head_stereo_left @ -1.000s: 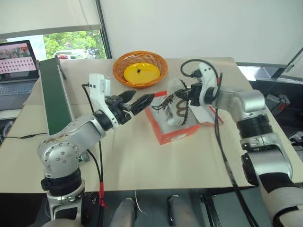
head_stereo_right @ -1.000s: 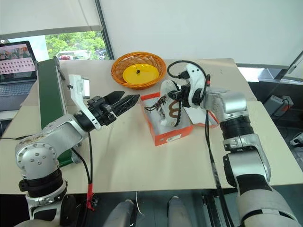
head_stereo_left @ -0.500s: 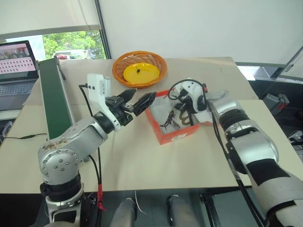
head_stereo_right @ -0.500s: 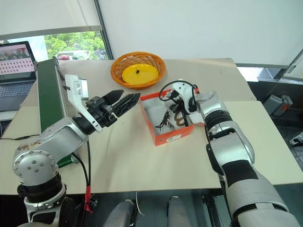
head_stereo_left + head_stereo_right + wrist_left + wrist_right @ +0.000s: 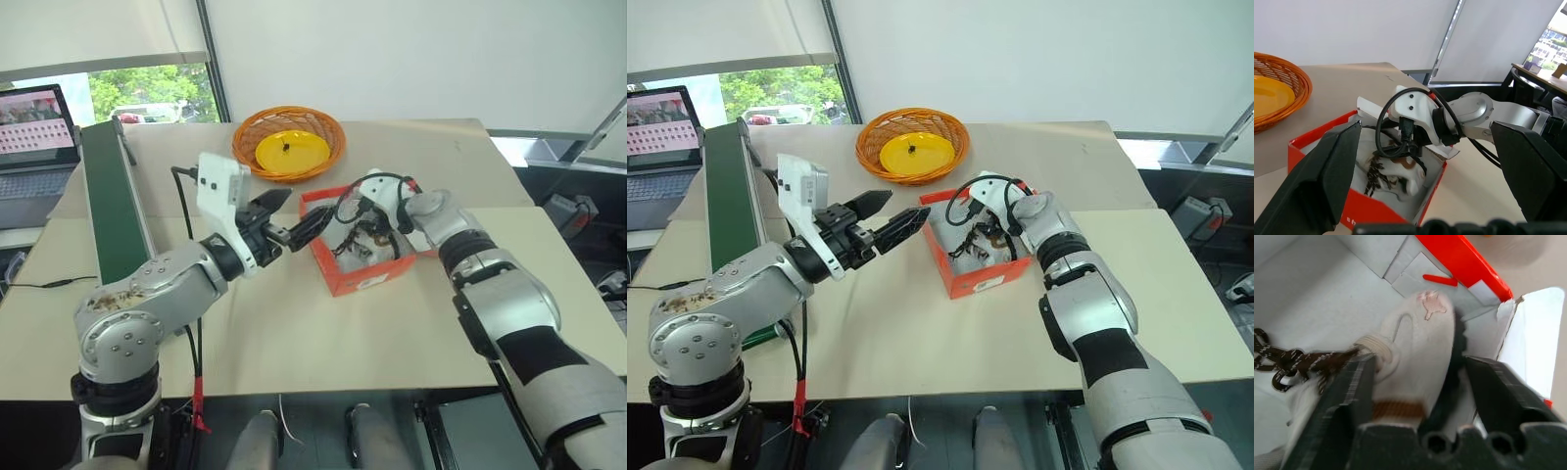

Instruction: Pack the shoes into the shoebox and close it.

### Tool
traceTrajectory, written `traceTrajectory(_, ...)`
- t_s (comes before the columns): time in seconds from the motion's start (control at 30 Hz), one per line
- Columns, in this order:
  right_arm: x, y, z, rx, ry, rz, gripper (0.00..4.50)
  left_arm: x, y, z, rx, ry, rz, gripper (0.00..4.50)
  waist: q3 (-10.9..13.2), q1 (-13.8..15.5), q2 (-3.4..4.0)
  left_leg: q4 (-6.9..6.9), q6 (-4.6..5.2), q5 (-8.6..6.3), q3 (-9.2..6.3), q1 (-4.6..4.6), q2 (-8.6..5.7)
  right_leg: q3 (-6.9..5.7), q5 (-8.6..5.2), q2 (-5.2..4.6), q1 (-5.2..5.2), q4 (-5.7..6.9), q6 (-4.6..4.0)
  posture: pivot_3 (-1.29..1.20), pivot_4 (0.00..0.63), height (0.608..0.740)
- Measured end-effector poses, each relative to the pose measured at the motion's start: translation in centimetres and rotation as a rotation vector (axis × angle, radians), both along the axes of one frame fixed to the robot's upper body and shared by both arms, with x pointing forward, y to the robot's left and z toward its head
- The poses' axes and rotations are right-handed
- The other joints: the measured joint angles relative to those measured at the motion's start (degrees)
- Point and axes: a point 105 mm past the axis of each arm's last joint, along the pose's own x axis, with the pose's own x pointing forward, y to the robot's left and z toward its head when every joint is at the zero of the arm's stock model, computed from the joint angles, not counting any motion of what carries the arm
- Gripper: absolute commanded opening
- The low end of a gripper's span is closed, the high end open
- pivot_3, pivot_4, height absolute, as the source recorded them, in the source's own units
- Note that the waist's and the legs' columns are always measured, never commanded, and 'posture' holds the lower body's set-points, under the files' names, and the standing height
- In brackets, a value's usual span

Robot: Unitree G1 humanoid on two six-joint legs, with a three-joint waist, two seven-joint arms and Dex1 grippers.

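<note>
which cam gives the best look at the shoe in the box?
Right wrist view: the shoe lies close up between the open right claw fingers, inside the shoebox. The left wrist view shows it partly behind the claw's cable. In the eye views it is small and mostly covered.

The shoebox is sitting open on the bench, just in front of the wicker basket. It is red-orange outside and white inside, with its flap lid folding back on the side away from the basket. An off-white shoe with dark brown laces and a brownish band is lying inside the shoebox, its rounded end pointing toward one inner corner. The laces are trailing loose over the white floor of the shoebox.
</note>
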Motion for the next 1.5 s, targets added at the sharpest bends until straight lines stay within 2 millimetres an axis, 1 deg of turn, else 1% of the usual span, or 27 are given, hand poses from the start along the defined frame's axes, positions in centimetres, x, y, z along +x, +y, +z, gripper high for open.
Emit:
traceTrajectory(0.13, 0.2, 0.8, 1.6, 0.022, -0.037, 0.026, 4.43, 0.0, -0.1, 0.2, -0.002, -0.009, -0.004, 4.50, 0.00, -0.07, 0.00, 0.00, 0.00, 0.00, 0.00, 0.01, 0.01, 0.00, 0.00, 0.02, 0.00, 0.01, 0.00, 0.00, 0.150, 0.740)
traceTrajectory(0.23, 0.3, 2.1, 3.7, 0.064, -0.077, 0.079, 4.43, 0.0, -0.2, 0.3, 0.002, -0.016, -0.010, 4.50, 0.00, -0.12, 0.00, 0.00, 0.00, 0.00, 0.00, 0.02, 0.01, 0.00, 0.00, 0.02, 0.01, 0.01, 0.00, 0.00, 0.150, 0.740)
traceTrajectory(0.3, -0.2, 3.6, 5.9, 0.152, -0.091, 0.155, 4.43, 0.2, 0.1, 0.2, 0.024, -0.022, 0.002, 4.50, 0.01, -0.15, 0.01, -0.01, 0.00, 0.00, 0.00, 0.00, 0.01, 0.00, 0.00, 0.03, -0.01, 0.01, 0.00, 0.00, 0.150, 0.740)
traceTrajectory(0.33, -0.8, 4.5, 7.4, 0.243, -0.070, 0.198, 4.43, 0.4, 0.3, 0.2, 0.035, -0.030, 0.018, 4.50, 0.01, -0.13, 0.02, -0.01, 0.00, 0.00, -0.02, -0.03, 0.02, -0.02, 0.00, 0.03, -0.03, 0.01, 0.00, 0.00, 0.150, 0.740)
traceTrajectory(0.37, -2.8, 6.3, 11.3, 0.420, -0.063, 0.329, 4.43, 1.1, 1.2, 0.1, 0.057, -0.040, 0.071, 4.50, 0.01, 0.08, 0.03, -0.02, 0.01, -0.01, -0.06, -0.03, 0.03, -0.06, 0.00, 0.03, -0.02, 0.02, 0.00, 0.00, 0.150, 0.740)
traceTrajectory(0.4, -3.0, 6.4, 11.7, 0.431, -0.066, 0.341, 4.43, 1.2, 1.3, 0.1, 0.060, -0.039, 0.077, 4.50, 0.01, 0.11, 0.03, -0.03, 0.02, -0.01, -0.06, -0.02, 0.03, -0.06, 0.00, 0.03, -0.02, 0.01, 0.00, 0.00, 0.150, 0.740)
traceTrajectory(0.43, -3.6, 6.6, 12.3, 0.468, -0.054, 0.369, 4.43, 1.4, 1.5, 0.1, 0.065, -0.041, 0.088, 4.50, 0.01, 0.17, 0.03, -0.03, 0.02, -0.01, -0.06, 0.00, 0.02, -0.07, 0.00, 0.03, 0.01, 0.01, 0.00, 0.00, 0.150, 0.740)
traceTrajectory(0.47, -5.6, 6.4, 12.9, 0.540, -0.034, 0.463, 4.43, 2.0, 2.3, -0.2, 0.104, -0.049, 0.152, 4.50, -0.01, 0.62, -0.01, -0.04, 0.02, -0.01, -0.18, -0.05, 0.02, -0.17, 0.00, 0.03, 0.07, -0.03, 0.00, 0.00, 0.150, 0.740)
traceTrajectory(0.5, -7.3, 5.9, 12.7, 0.573, -0.009, 0.537, 4.43, 2.8, 3.7, -0.6, 0.142, -0.050, 0.236, 4.50, -0.02, 0.96, -0.01, -0.02, 0.05, -0.03, -0.28, -0.06, 0.02, -0.23, 0.00, 0.03, 0.10, -0.05, 0.01, 0.00, 0.150, 0.740)
traceTrajectory(0.53, -9.1, 5.1, 11.9, 0.588, 0.039, 0.595, 4.43, 4.2, 6.5, -1.2, 0.193, -0.034, 0.385, 4.50, -0.01, 1.20, 0.00, -0.02, 0.05, -0.04, -0.26, -0.06, -0.04, -0.20, -0.01, 0.00, 0.08, -0.03, 0.01, 0.00, 0.150, 0.740)
traceTrajectory(0.57, -10.2, 4.1, 10.7, 0.586, 0.091, 0.608, 4.43, 5.0, 8.9, -1.5, 0.239, -0.032, 0.506, 4.50, -0.01, 1.30, -0.01, -0.01, 0.05, -0.04, -0.23, -0.09, -0.07, -0.17, 0.00, -0.02, 0.03, -0.04, 0.02, 0.00, 0.150, 0.740)
traceTrajectory(0.63, -11.9, 2.3, 8.6, 0.594, 0.206, 0.600, 4.43, 5.8, 12.2, -1.6, 0.279, -0.044, 0.681, 4.50, 0.00, 1.51, 0.00, 0.00, 0.05, -0.04, -0.15, -0.09, -0.08, -0.12, 0.00, -0.04, 0.01, -0.06, 0.03, 0.00, 0.150, 0.740)
traceTrajectory(0.67, -12.4, 2.2, 8.5, 0.602, 0.229, 0.610, 4.43, 5.9, 12.8, -1.4, 0.283, -0.055, 0.721, 4.50, 0.01, 1.45, -0.01, -0.01, 0.05, -0.04, -0.14, -0.08, -0.07, -0.10, 0.01, -0.03, -0.02, -0.04, 0.03, 0.00, 0.150, 0.740)
traceTrajectory(0.7, -13.3, 2.5, 8.8, 0.614, 0.246, 0.641, 4.43, 6.0, 13.5, -1.1, 0.285, -0.073, 0.770, 4.50, 0.01, 1.06, 0.00, -0.01, 0.05, -0.04, -0.11, -0.02, -0.01, -0.07, 0.03, 0.00, -0.02, 0.01, 0.01, 0.00, 0.150, 0.740)
traceTrajectory(0.77, -14.3, 2.9, 10.1, 0.634, 0.238, 0.696, 4.43, 6.0, 14.2, -1.0, 0.297, -0.086, 0.827, 4.50, 0.01, 0.55, -0.01, -0.03, 0.05, -0.04, -0.11, 0.05, 0.06, -0.08, 0.03, 0.08, 0.04, 0.03, 0.00, 0.00, 0.150, 0.740)
traceTrajectory(0.8, -14.4, 2.9, 10.4, 0.641, 0.236, 0.704, 4.43, 5.9, 14.5, -1.0, 0.297, -0.086, 0.850, 4.50, 0.01, 0.39, -0.01, -0.03, 0.05, -0.04, -0.11, 0.06, 0.07, -0.08, 0.04, 0.08, 0.05, 0.02, -0.01, 0.00, 0.150, 0.740)
traceTrajectory(0.87, -14.6, 3.0, 11.0, 0.666, 0.237, 0.714, 4.43, 5.6, 16.0, -1.5, 0.278, -0.068, 0.924, 4.50, 0.00, 0.07, -0.01, -0.02, 0.05, -0.03, -0.08, 0.08, 0.07, -0.07, 0.05, 0.07, 0.06, 0.03, -0.02, 0.00, 0.150, 0.740)
traceTrajectory(0.97, -14.6, 3.4, 10.8, 0.674, 0.249, 0.720, 4.43, 5.0, 17.7, -2.7, 0.262, -0.022, 1.006, 4.50, 0.00, 0.20, -0.01, -0.02, 0.05, -0.03, -0.09, 0.03, 0.07, -0.09, 0.05, 0.05, 0.02, 0.03, -0.03, 0.00, 0.150, 0.740)
traceTrajectory(1.13, -15.0, 4.8, 9.7, 0.675, 0.277, 0.746, 4.43, 3.8, 20.5, -4.2, 0.211, 0.037, 1.160, 4.50, 0.00, 0.51, -0.02, 0.00, 0.05, -0.04, -0.10, -0.01, 0.02, -0.10, 0.07, -0.01, 0.01, 0.02, -0.01, 0.00, 0.150, 0.740)
traceTrajectory(1.2, -15.2, 5.7, 9.1, 0.674, 0.277, 0.760, 4.43, 3.4, 21.3, -5.3, 0.212, 0.072, 1.208, 4.50, -0.01, 0.50, -0.03, 0.00, 0.05, -0.03, -0.09, -0.01, 0.03, -0.10, 0.07, 0.00, 0.00, 0.03, -0.01, 0.00, 0.150, 0.740)
traceTrajectory(1.27, -15.4, 6.5, 8.5, 0.663, 0.270, 0.772, 4.43, 3.3, 21.6, -6.2, 0.218, 0.101, 1.224, 4.50, -0.01, 0.53, -0.04, 0.00, 0.04, -0.03, -0.10, 0.01, 0.03, -0.11, 0.07, 0.01, 0.01, 0.04, -0.01, 0.00, 0.150, 0.740)
traceTrajectory(1.33, -15.5, 7.3, 7.5, 0.635, 0.261, 0.779, 4.43, 3.2, 21.6, -6.9, 0.217, 0.117, 1.227, 4.50, -0.03, 0.51, -0.07, 0.00, 0.04, -0.03, -0.10, 0.01, 0.03, -0.11, 0.07, 0.00, 0.01, 0.04, -0.01, 0.00, 0.150, 0.740)
traceTrajectory(1.5, -15.2, 9.4, 5.5, 0.578, 0.226, 0.786, 4.43, 3.7, 21.5, -8.3, 0.225, 0.142, 1.219, 4.50, -0.05, 0.46, -0.09, 0.01, 0.02, -0.02, -0.10, 0.04, 0.03, -0.11, 0.09, 0.02, 0.01, 0.06, -0.01, 0.00, 0.150, 0.740)
